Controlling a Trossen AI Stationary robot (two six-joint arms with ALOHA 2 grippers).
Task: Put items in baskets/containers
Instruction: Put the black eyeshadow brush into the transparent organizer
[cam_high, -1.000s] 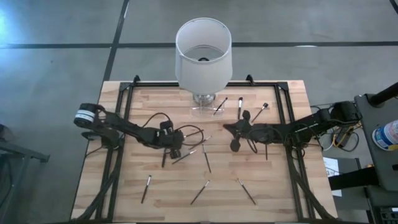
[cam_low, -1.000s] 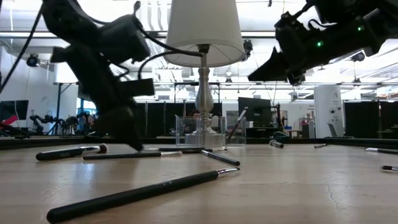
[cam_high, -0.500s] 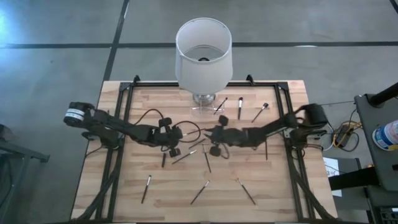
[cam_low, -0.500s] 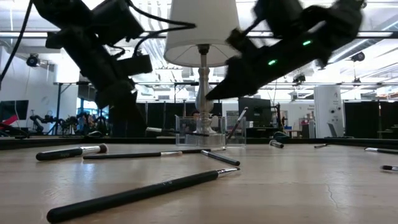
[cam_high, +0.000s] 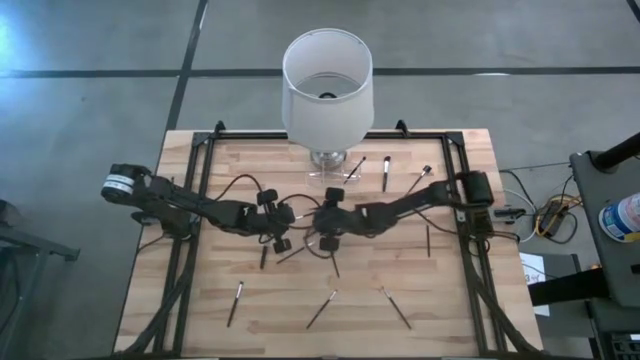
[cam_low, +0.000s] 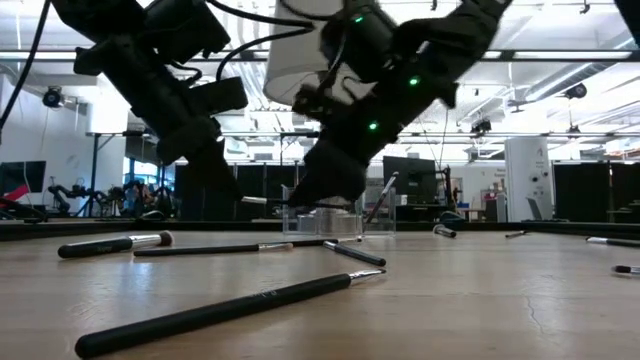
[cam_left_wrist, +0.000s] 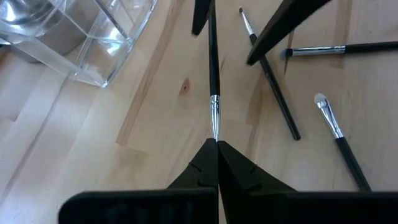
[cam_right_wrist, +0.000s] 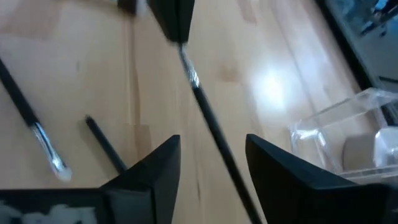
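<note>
Table: wooden top (cam_high: 250, 310) with a black frame, on a grey floor; beyond it, a big hall with ceiling lights.
Front edge: three brushes lie apart from each other in the high view, one at the left (cam_high: 235, 302), one in the middle (cam_high: 321, 309), one at the right (cam_high: 394, 307).
Closest brush, low view: long dark brush (cam_low: 225, 313) lies slanted across the wood.
Left gripper (cam_high: 290, 217): near the table centre, fingers closed on the tip of a thin brush (cam_left_wrist: 213, 74); the handle points away from the fingers.
Held brush: it is off the wood, between the two grippers.
Right gripper (cam_high: 318, 222): just beside the left one, facing it; fingers (cam_right_wrist: 149, 168) spread wide, one on each side of the held brush handle, not pressing it.
Loose brushes, centre: several lie on the wood under and beside the grippers, among them one with a pale head (cam_left_wrist: 336, 132).
Holder (cam_high: 328, 168): small clear box at the far middle of the table, beyond both grippers; one brush (cam_low: 381, 196) leans by it, but I cannot tell if it stands inside.
Far right brushes: two lie near the holder, one (cam_high: 386, 172) close to it, one (cam_high: 419, 179) further right.
Lamp (cam_high: 327, 88): white shade on a silver stem, standing just behind the holder at the far edge.
</note>
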